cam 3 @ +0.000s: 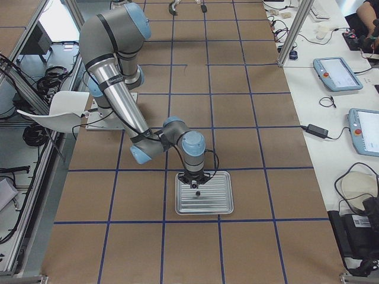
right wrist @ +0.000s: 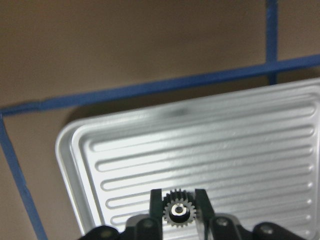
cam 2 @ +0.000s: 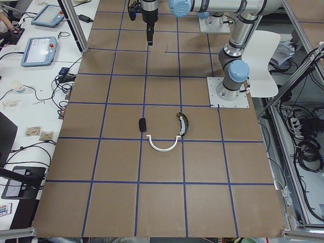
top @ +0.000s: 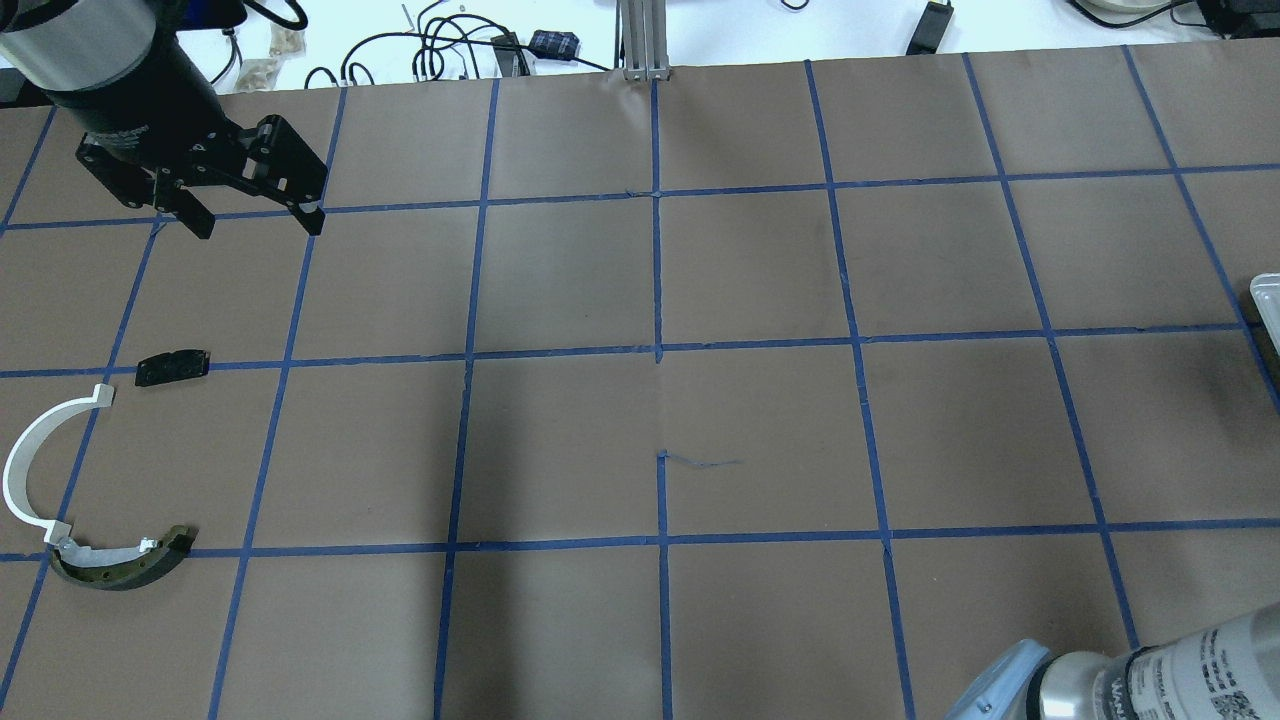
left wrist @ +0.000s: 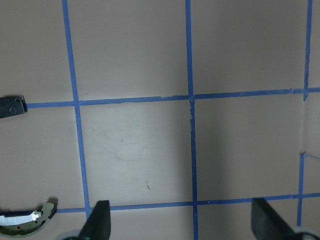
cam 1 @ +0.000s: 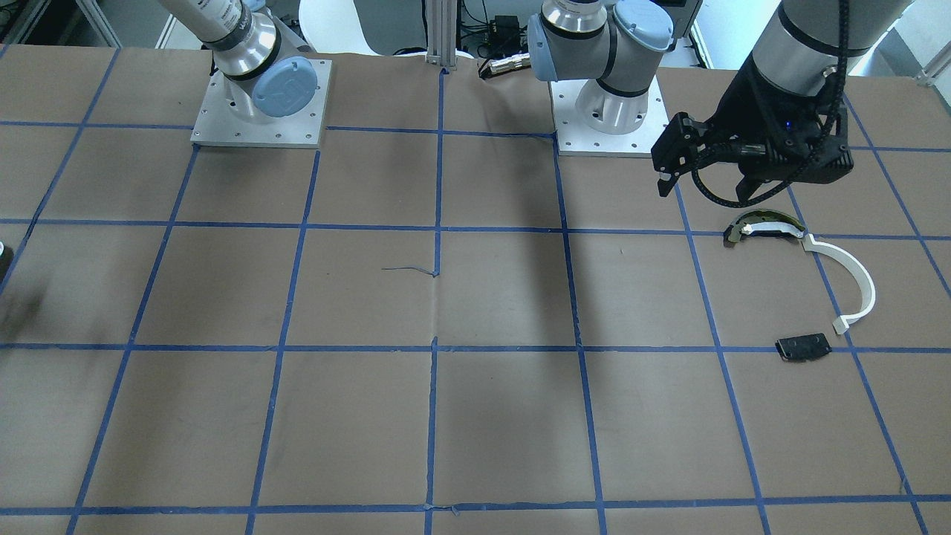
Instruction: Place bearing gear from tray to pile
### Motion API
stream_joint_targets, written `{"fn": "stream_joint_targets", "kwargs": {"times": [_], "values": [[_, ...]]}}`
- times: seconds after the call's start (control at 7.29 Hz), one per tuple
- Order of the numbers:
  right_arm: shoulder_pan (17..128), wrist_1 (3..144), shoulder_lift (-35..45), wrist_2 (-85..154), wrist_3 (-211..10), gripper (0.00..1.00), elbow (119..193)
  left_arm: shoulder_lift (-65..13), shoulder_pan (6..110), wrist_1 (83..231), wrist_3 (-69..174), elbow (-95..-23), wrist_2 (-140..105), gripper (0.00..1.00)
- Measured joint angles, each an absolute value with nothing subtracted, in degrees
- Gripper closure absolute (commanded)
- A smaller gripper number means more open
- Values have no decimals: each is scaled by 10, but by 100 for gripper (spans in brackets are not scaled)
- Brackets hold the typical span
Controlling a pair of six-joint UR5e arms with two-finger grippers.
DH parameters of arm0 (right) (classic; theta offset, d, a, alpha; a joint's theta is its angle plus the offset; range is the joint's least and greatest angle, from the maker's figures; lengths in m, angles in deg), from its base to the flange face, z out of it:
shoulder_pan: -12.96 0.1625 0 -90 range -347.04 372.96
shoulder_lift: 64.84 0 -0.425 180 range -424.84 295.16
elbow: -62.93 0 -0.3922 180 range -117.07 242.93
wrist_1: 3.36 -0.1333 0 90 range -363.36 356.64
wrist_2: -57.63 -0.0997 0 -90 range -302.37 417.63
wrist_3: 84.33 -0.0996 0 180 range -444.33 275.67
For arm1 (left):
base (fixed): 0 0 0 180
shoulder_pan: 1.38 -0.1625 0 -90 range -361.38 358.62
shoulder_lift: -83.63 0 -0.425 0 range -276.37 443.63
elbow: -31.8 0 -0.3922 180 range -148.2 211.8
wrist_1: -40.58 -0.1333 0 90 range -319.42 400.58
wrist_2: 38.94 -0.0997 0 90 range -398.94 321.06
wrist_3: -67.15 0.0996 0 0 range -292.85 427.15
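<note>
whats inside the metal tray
One bearing gear, pinched in the right gripper over the tray. Its ribbed floor shows another small dark part; the strip beneath the gripper's body is hidden.

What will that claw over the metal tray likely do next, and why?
Probably lift straight up. The right gripper is closed on the small gear just over the tray, while the pile lies far across the table, so the gear should clear the tray's rim before travelling.
</note>
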State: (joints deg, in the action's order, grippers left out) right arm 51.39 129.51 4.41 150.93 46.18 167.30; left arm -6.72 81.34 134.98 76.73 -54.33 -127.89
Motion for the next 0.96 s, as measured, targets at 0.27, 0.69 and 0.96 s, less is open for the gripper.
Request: {"fn": "stream_joint_targets", "kwargs": {"times": [0.27, 0.69, 0.96], "values": [[610, 1236, 79, 1509, 255, 100, 1679, -67, 814, 1350, 767, -543, -1279, 0], [835, 1208, 95, 1505, -148, 100, 1694, -67, 814, 1350, 767, -543, -1279, 0], [996, 1212, 94, 1505, -438, 100, 1697, -67, 814, 1350, 766, -543, -1279, 0]]}}
